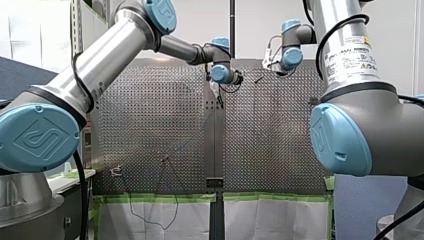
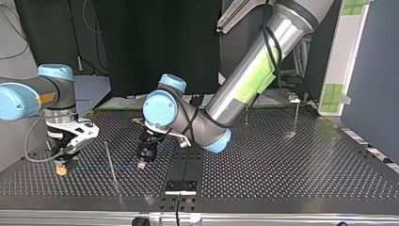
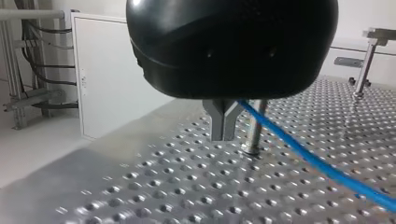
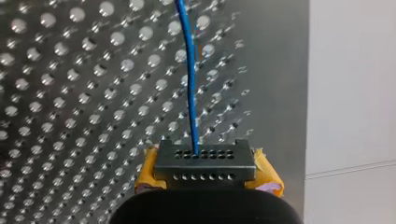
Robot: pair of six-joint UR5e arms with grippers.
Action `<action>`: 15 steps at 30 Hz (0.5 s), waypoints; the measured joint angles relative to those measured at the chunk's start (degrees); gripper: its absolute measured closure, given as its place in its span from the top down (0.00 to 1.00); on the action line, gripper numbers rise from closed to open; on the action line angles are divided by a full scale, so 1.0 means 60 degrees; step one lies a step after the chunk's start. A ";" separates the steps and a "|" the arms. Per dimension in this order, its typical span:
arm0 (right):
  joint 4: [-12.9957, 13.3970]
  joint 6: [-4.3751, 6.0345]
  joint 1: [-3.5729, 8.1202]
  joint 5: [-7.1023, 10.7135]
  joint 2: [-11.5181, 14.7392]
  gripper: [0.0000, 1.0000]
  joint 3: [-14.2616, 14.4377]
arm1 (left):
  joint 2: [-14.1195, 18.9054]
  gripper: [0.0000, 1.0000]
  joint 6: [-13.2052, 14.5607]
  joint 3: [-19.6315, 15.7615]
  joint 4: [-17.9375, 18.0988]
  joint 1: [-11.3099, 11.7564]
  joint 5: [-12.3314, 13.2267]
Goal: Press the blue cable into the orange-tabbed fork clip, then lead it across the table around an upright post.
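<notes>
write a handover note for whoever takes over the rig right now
Left gripper: shut, apparently on the blue cable, with an upright post just behind it.
Right gripper: low, its orange fingertips at the blue cable; grip unreadable.
Done: the cable reaches that spot; the pictures don't show whether it is seated.
Left: confirm the seating, then lead the cable around the post; it only passes beside it now.

The thin post (image 2: 111, 164) stands between the right gripper (image 2: 61, 165) and the left gripper (image 2: 141, 165), with the blue cable (image 2: 101, 166) strung low close by it. Beyond the left gripper from the post, the table (image 2: 282, 165) lies open to a far post (image 2: 296, 117).
</notes>
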State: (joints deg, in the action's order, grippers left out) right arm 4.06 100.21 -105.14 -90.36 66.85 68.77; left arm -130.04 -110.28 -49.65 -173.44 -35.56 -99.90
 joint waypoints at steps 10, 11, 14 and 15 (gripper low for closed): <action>0.0010 0.0000 0.0052 0.0028 -0.0353 0.00 0.0136 | -0.0158 0.00 -0.0121 0.0002 0.0012 -0.0021 0.0108; 0.0012 0.0001 0.0053 0.0029 -0.0365 0.00 0.0141 | -0.0157 0.00 -0.0126 0.0002 0.0007 -0.0022 0.0097; 0.0020 0.0001 0.0091 0.0021 -0.0426 0.00 0.0205 | -0.0156 0.00 -0.0131 0.0002 -0.0006 -0.0024 0.0057; 0.0025 0.0000 0.0106 0.0020 -0.0466 0.00 0.0249 | -0.0157 0.00 -0.0136 0.0002 -0.0011 -0.0024 0.0044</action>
State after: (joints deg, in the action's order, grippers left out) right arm 4.21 100.21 -104.50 -90.24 64.06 70.27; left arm -130.98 -111.10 -49.64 -173.51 -35.70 -99.63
